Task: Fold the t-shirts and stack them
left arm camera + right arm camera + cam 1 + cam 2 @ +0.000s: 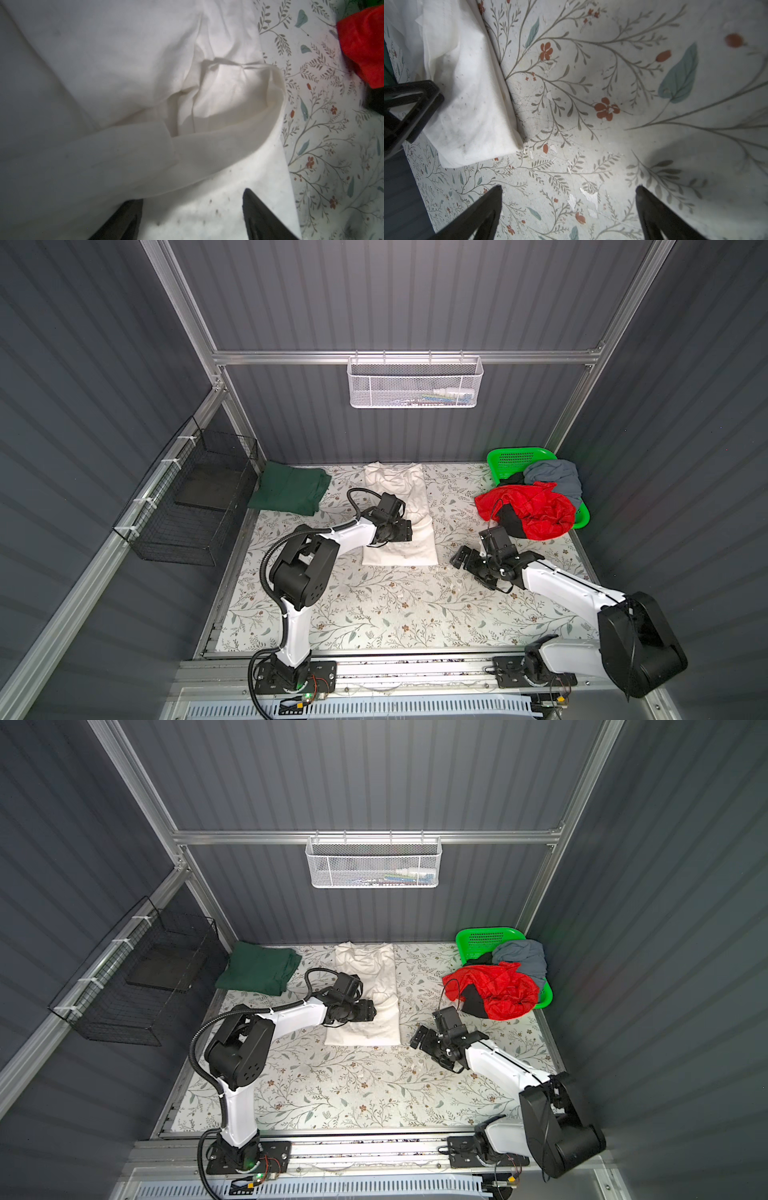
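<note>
An off-white t-shirt lies folded into a long strip at the middle back of the table. My left gripper hangs low over its near half. Its jaws stand open, with flat white cloth between them and a raised fold lying over one fingertip. My right gripper is open and empty over bare table, just right of the shirt's near corner. A dark green t-shirt lies folded at the back left. Red, grey-blue and black shirts are heaped at the back right.
The heap spills out of a bright green plastic basket in the back right corner. A black wire basket hangs on the left wall and a white mesh basket on the rear rail. The floral table shows bare in front.
</note>
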`<state>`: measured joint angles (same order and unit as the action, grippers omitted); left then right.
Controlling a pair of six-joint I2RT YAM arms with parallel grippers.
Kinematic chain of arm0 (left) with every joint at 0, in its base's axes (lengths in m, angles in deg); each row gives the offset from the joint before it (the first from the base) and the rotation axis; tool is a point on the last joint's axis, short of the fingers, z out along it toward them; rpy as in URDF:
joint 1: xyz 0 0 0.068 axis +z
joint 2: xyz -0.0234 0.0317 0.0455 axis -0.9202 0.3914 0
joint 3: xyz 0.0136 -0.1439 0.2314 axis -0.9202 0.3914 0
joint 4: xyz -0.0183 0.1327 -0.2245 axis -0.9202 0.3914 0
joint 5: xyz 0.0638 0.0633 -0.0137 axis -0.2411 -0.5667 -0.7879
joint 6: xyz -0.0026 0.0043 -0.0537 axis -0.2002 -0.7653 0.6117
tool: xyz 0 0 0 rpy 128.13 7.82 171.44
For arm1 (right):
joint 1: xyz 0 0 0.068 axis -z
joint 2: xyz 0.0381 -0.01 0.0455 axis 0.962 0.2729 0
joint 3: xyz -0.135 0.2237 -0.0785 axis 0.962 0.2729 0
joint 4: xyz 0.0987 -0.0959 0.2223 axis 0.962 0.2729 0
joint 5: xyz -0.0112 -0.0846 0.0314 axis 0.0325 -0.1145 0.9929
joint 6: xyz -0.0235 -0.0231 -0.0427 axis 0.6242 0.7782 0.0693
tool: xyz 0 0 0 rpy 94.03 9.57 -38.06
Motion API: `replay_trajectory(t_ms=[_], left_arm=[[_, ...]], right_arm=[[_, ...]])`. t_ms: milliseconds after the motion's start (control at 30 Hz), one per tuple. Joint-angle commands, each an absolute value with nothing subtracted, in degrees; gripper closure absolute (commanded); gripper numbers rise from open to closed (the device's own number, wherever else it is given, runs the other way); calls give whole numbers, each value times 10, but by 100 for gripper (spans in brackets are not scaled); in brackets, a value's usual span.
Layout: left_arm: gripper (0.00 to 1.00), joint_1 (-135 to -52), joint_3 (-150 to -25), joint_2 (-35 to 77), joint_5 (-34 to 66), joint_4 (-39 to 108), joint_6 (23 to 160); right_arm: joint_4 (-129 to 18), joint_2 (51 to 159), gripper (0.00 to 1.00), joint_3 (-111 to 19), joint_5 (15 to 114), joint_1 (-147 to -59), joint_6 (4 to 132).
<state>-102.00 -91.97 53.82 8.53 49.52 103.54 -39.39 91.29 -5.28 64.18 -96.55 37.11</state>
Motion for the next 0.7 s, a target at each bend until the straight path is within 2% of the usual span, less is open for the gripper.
replay_trajectory(t_ms=[0,400,567,667], left_arm=[[24,-1016,-957,559,41,510,1007],[23,-1016,-1058,621,-22,496,933],[12,-1015,-1103,634,-50,502,902],[6,-1015,-1096,602,-60,480,895]], right_arm=[[-370,894,1,-47,625,-966,372],[-359,849,1,-18,620,-966,358],[-360,836,1,-2,619,-967,338],[-356,836,1,0,628,-968,333]])
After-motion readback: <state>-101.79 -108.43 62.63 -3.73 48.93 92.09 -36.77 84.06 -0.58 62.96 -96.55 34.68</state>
